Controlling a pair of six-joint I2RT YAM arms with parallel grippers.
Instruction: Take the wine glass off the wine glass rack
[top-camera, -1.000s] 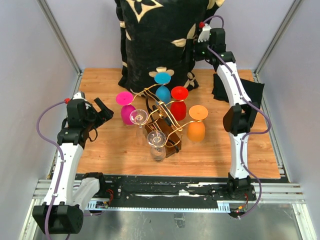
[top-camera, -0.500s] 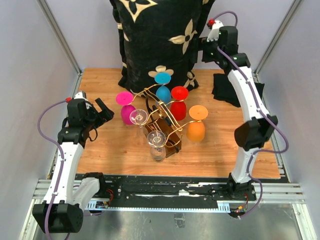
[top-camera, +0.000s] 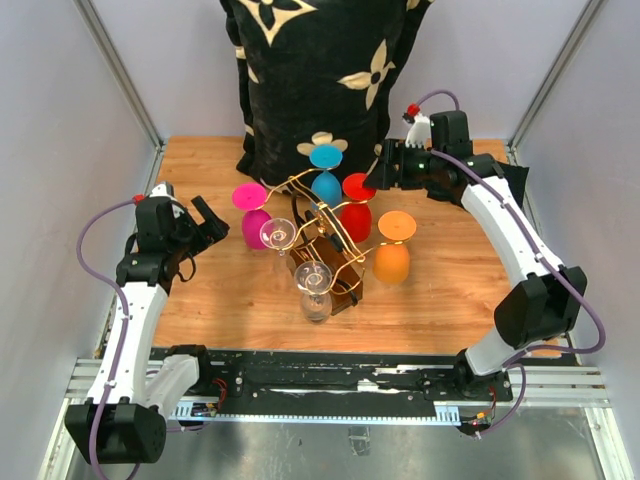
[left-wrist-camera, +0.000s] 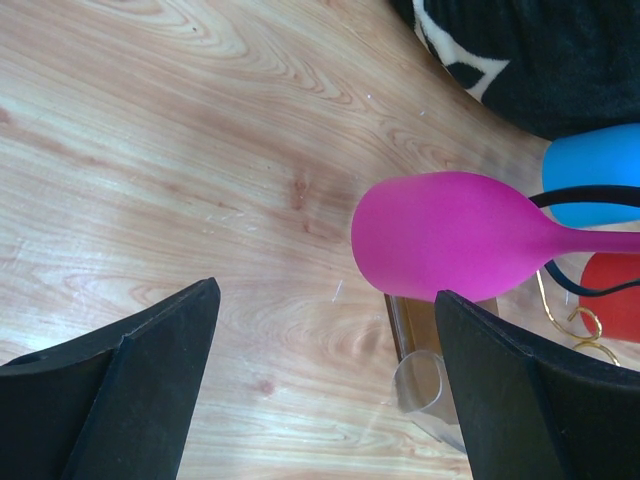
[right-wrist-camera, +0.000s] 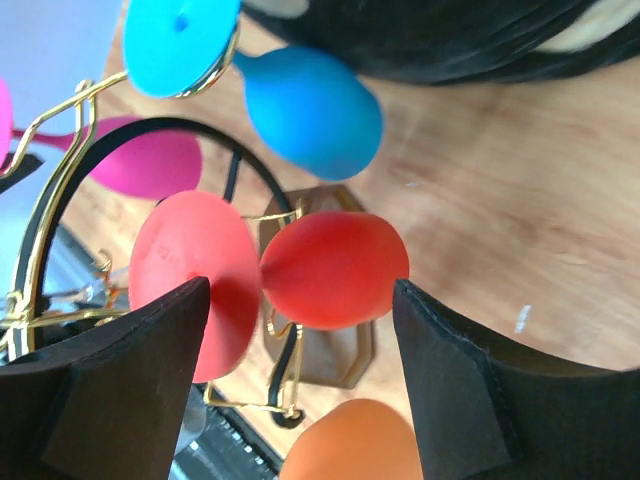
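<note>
While the right arm reaches across the bench (top-camera: 220, 290), its right claw (right-wrist-camera: 298, 288) is open, with its two black fingers (right-wrist-camera: 120, 370) spread apart. Right in front of the gap hangs the red wine glass (right-wrist-camera: 335, 268). It is upside down on the wine glass rack (top-camera: 340, 272), with its round foot on top in a gold wire arm. The red cup shows between the two fingers, but I cannot tell if they touch it. Nothing is pinched in the claw.

Just past the red one, a bit farther from this claw, hangs a blue glass (right-wrist-camera: 310, 110). An orange glass (top-camera: 392, 260) hangs near the claw too, off to one side of it. A big black cloth with cream flowers (top-camera: 310, 80) stands close beside the claw.

Over on the other side of the rack, the left claw (left-wrist-camera: 325, 292) is open wide and holds nothing. A pink glass (left-wrist-camera: 450, 235) hangs in front of it, nearer to one finger than the other, and not touching either. The bare wood of the bench lies under the gap.

Two clear glasses (top-camera: 314, 290) hang on the rack as well, well apart from the right claw and nearer to the left one.
</note>
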